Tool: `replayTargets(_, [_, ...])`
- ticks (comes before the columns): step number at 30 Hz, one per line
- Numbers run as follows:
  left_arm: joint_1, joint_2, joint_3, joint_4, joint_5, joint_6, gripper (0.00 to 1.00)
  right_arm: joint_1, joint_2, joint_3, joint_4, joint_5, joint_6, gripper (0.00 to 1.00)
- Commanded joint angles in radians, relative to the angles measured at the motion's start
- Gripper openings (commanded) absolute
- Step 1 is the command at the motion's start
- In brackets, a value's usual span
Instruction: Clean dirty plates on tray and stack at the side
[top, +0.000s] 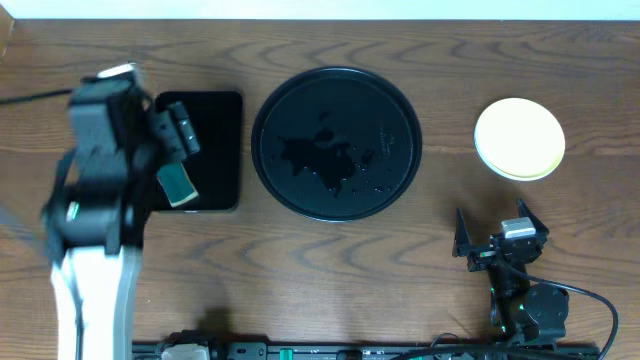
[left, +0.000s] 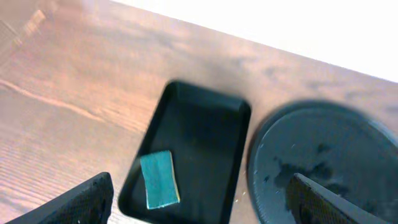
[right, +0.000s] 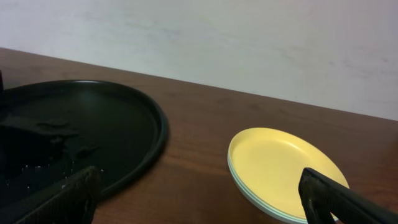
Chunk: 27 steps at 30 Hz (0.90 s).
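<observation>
Left gripper: jaws spread wide, nothing between them, hanging over the rectangular tray, with the sponge lying in that tray's near end, a little left of the gap. Right gripper: also spread wide and empty, low over bare table. The plates are just ahead of it and slightly right, and the round tray is ahead to its left. The plates sit in one stack on the table, right of the round tray and apart from it, the yellow one on top with blue-green rims showing beneath. The round tray carries no plate, only a patch of water and scattered droplets, so I judge the job all but finished. What could go wrong, as I read it: the right gripper is close to the stack, and a forward or sideways sweep with the jaws this wide could catch a rim and shove or tip the pile. If the plates are wet, they may slide on one another. A knock to the round tray could slop water onto the wood. On the left, a careless descent could clip the rectangular tray's rim and skid it toward the round one. Orientation: the plates are round, so they have no long axis and point nowhere. They lie flat, hollow side up, and the stack looks level and well centred (the sponge does have a long axis, running roughly along its tray's length, slightly skewed). Any side of the stack offers the same approach.
</observation>
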Motion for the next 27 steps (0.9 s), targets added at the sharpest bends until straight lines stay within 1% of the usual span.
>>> replayTargets(1, [0.002, -0.123, 0.003, -0.020, -0.009, 0.010, 0.89, 0.005, -0.007, -0.002, -0.005, 0.011, 0.011, 0.99])
replayTargets(4, [0.003, -0.240, -0.005, -0.024, -0.009, 0.010, 0.89, 0.005, -0.007, -0.002, -0.005, 0.011, 0.011, 0.99])
replayTargets(8, [0.002, -0.402, -0.079, -0.026, 0.021, 0.010, 0.89, 0.005, -0.007, -0.002, -0.005, 0.011, 0.011, 0.99])
replayTargets(13, [0.002, -0.586, -0.276, -0.026, 0.070, 0.010, 0.89, 0.005, -0.007, -0.002, -0.005, 0.011, 0.011, 0.99])
replayTargets(18, [0.002, -0.747, -0.492, -0.009, 0.075, 0.004, 0.89, 0.005, -0.007, -0.002, -0.005, 0.011, 0.011, 0.99])
replayTargets(20, [-0.003, -0.813, -0.570, 0.035, 0.074, -0.013, 0.89, 0.005, -0.007, -0.002, -0.005, 0.011, 0.011, 0.99])
replayTargets(22, [-0.012, -0.880, -0.645, 0.112, 0.074, -0.023, 0.89, 0.005, -0.007, -0.002, -0.005, 0.011, 0.011, 0.99])
replayTargets(26, [-0.024, -1.006, -0.792, 0.355, 0.074, -0.037, 0.89, 0.005, -0.007, -0.002, -0.005, 0.011, 0.011, 0.99])
replayTargets(27, [-0.024, -1.033, -0.830, 0.437, 0.075, -0.043, 0.89, 0.005, -0.007, -0.002, -0.005, 0.011, 0.011, 0.99])
